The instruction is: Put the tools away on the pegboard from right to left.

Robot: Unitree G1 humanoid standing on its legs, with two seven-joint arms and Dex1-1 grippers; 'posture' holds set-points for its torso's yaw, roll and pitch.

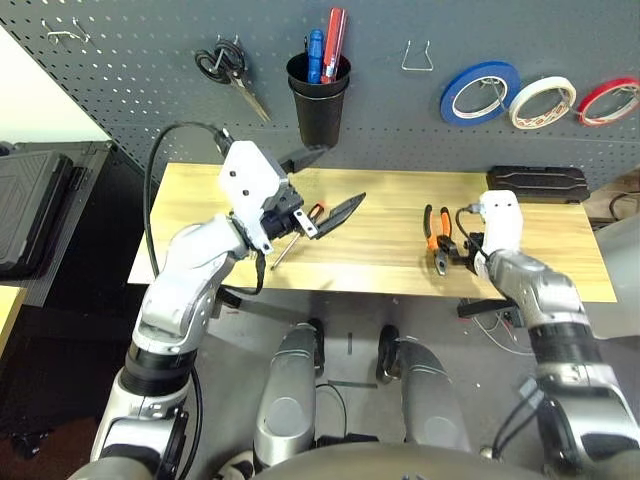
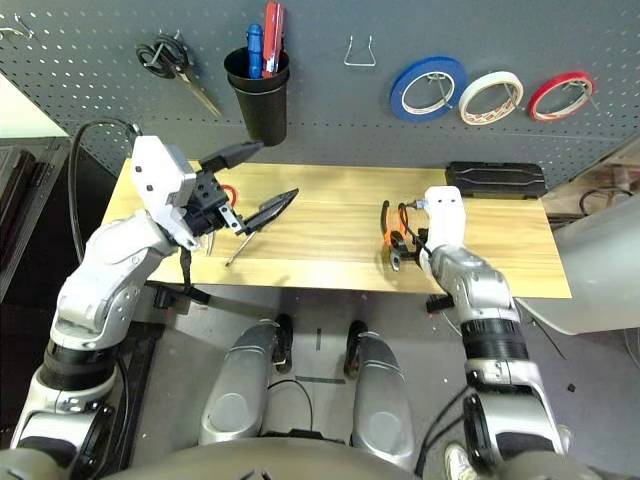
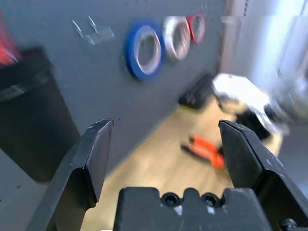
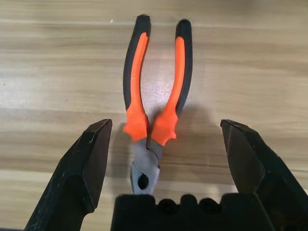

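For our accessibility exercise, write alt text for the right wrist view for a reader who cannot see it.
Orange-and-black pliers lie flat on a light wooden table, untouched, between the open black fingers of the right gripper. The metal nose points toward the gripper, and the handles spread slightly away from it.

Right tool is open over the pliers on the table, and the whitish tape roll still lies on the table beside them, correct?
Not quite. The whitish tape roll already hangs on the pegboard between the blue and red rolls, as the left eye view shows. The right tool is indeed open over the pliers on the table.
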